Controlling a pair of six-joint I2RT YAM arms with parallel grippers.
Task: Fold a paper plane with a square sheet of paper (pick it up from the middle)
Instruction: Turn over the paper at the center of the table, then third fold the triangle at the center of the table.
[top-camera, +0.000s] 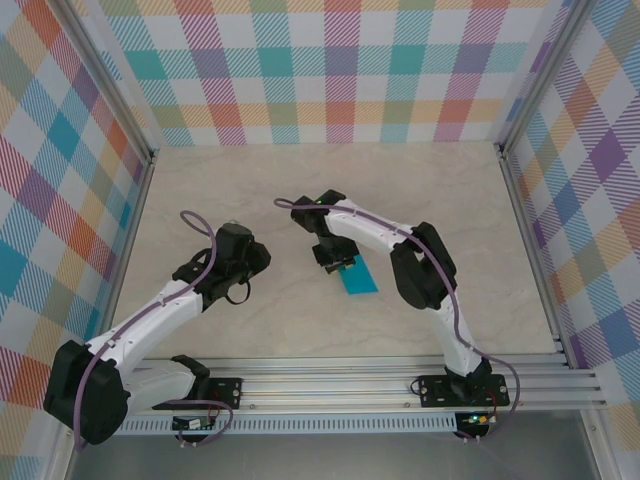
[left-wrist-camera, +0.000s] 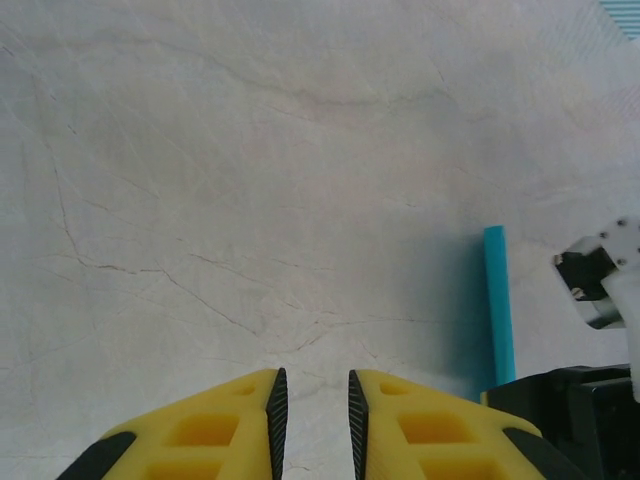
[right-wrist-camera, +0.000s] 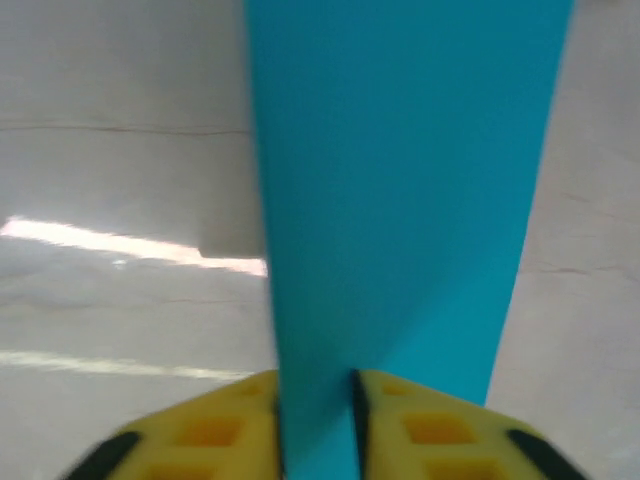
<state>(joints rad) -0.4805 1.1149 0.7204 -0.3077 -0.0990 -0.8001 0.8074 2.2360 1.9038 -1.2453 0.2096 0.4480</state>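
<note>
The square sheet of paper (top-camera: 358, 278) is folded into a narrow teal strip, right of the table's middle. In the right wrist view this paper (right-wrist-camera: 400, 180) runs away from my right gripper (right-wrist-camera: 315, 385), widening with distance. Its near end lies between the yellow fingers, whose jaws stand a little apart. From above, the right gripper (top-camera: 335, 262) sits at the strip's back end. My left gripper (top-camera: 250, 262) hovers to the left of it, slightly open (left-wrist-camera: 312, 385), with bare table between its pads. In the left wrist view the paper (left-wrist-camera: 495, 300) appears edge-on at the right.
The pale marble-look table (top-camera: 300, 200) is boxed in by plaid walls (top-camera: 320, 70) at the back and on both sides. An aluminium rail (top-camera: 350, 380) runs along the near edge. The right arm's wrist (left-wrist-camera: 600, 290) shows at the right of the left wrist view.
</note>
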